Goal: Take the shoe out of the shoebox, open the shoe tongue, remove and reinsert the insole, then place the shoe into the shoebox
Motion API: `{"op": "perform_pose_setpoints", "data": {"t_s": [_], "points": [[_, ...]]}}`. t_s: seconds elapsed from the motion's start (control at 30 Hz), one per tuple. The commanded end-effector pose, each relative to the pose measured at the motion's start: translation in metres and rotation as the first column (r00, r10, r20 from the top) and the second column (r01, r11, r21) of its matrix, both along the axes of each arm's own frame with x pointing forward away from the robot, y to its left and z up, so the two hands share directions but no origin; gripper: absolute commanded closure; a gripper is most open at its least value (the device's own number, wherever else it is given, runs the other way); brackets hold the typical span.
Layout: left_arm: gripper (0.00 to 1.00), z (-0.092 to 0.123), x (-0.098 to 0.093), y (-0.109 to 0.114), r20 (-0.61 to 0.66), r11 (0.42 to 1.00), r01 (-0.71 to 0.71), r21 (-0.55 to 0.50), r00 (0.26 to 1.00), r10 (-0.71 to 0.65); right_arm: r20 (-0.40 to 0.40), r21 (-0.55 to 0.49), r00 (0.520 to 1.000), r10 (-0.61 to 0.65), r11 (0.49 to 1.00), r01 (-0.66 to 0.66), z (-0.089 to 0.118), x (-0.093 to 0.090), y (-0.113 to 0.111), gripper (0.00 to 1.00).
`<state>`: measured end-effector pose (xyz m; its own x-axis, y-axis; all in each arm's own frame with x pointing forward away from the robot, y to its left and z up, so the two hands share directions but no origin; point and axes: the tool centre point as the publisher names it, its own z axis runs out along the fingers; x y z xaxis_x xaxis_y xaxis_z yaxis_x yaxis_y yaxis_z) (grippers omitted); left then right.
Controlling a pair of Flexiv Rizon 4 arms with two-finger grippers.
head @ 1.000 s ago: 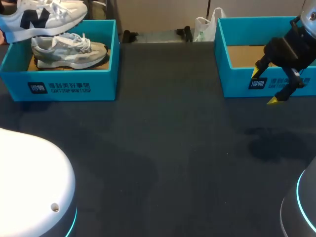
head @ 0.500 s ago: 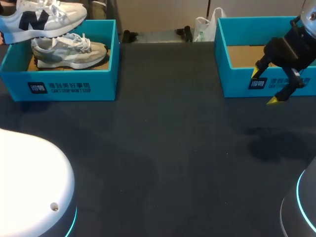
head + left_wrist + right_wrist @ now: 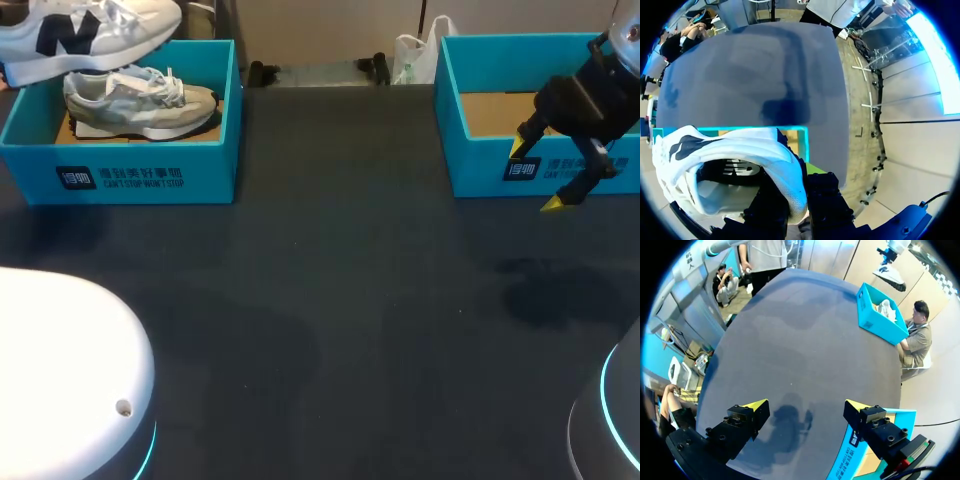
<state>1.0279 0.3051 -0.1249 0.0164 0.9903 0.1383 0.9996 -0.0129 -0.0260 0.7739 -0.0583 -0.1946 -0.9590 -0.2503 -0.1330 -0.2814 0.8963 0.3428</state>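
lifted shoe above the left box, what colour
The lifted shoe is white with dark markings, clearest in head view.

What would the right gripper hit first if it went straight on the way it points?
Most likely the bare dark table, just beside the blue box; nothing else seems to lie ahead of the right gripper and its open fingers.

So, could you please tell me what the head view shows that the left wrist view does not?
Head view only: the grey shoe in the left shoebox, the right shoebox, and the open right claw at its front wall. Left wrist view only: the left claw clamped on the collar of the white shoe, and the shoe's inside. Both: the white shoe held above the left shoebox, and the dark table.
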Motion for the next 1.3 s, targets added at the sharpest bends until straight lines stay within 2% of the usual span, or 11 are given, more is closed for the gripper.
{"op": "perform_pose_setpoints", "data": {"t_s": [0.03,0.4,0.77,0.97,1.3], "points": [[1.00,0.004,-0.029,-0.015,0.050,1.000,0.000,0.017,0.999,-0.001,-0.003,-0.002,1.000,0.001,1.000,-0.001,0.000,0.002,0.000,0.00],[1.00,0.002,-0.074,-0.059,0.028,0.999,0.012,0.034,1.000,-0.013,-0.003,-0.002,1.000,0.001,1.000,-0.001,0.000,0.002,0.000,0.00],[1.00,0.004,-0.109,-0.104,0.003,0.998,0.049,0.038,0.999,-0.049,-0.003,-0.002,1.000,0.001,1.000,-0.001,0.000,0.002,0.000,0.00],[1.00,0.004,-0.123,-0.123,-0.031,0.998,0.053,0.035,0.998,-0.052,-0.003,-0.002,1.000,0.001,1.000,-0.001,0.000,0.002,0.000,0.00],[1.00,0.004,-0.123,-0.123,-0.031,0.998,0.053,0.035,0.998,-0.052,-0.003,-0.002,1.000,0.001,1.000,-0.001,0.000,0.002,0.000,0.00]]}}
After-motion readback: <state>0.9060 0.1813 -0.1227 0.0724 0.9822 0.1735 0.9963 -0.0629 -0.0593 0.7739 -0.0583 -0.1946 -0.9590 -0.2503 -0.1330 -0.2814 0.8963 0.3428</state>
